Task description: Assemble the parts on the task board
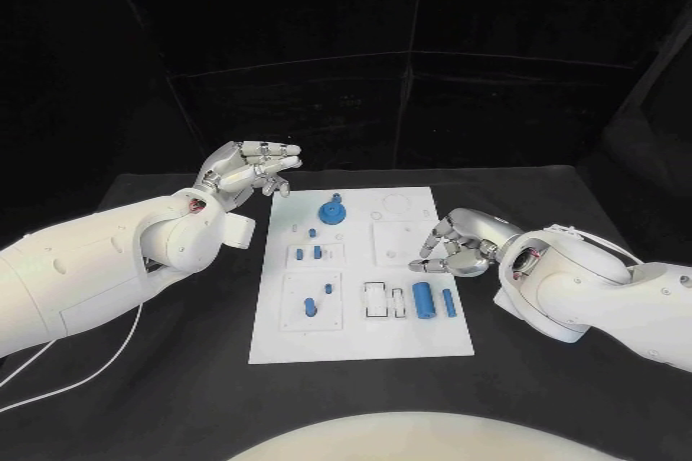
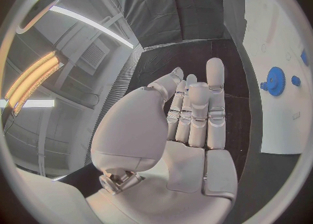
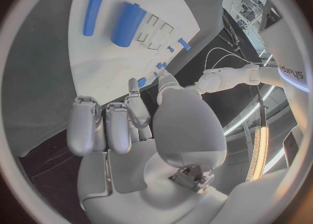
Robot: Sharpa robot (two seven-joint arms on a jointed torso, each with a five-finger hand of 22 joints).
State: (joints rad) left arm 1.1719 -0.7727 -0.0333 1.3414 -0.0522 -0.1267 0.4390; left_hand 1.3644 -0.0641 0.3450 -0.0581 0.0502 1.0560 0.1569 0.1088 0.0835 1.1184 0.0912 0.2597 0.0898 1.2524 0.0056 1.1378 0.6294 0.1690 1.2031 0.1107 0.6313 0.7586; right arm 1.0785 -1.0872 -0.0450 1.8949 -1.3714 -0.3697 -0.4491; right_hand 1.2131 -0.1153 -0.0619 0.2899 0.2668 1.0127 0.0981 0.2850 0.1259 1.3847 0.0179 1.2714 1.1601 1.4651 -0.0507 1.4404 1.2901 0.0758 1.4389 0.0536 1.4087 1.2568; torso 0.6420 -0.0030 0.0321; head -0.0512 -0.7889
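The white task board (image 1: 361,326) lies mid-table. A blue gear (image 1: 333,213) (image 2: 275,81) stands near its far end, and small blue pegs (image 1: 307,251) (image 3: 184,44) sit in its left column. A thick blue cylinder (image 1: 423,300) (image 3: 128,23) and a thin one (image 1: 449,301) (image 3: 92,14) lie at its near right. My left hand (image 1: 253,168) (image 2: 195,114) is raised beside the board's far left corner, fingers stretched out, holding nothing. My right hand (image 1: 454,243) (image 3: 130,125) hovers at the board's right edge with fingers curled in, and I see nothing in it.
Empty rectangular slots (image 1: 384,301) (image 3: 154,31) lie left of the thick cylinder. Black table (image 1: 173,381) surrounds the board. A white cable (image 1: 87,366) trails at the near left.
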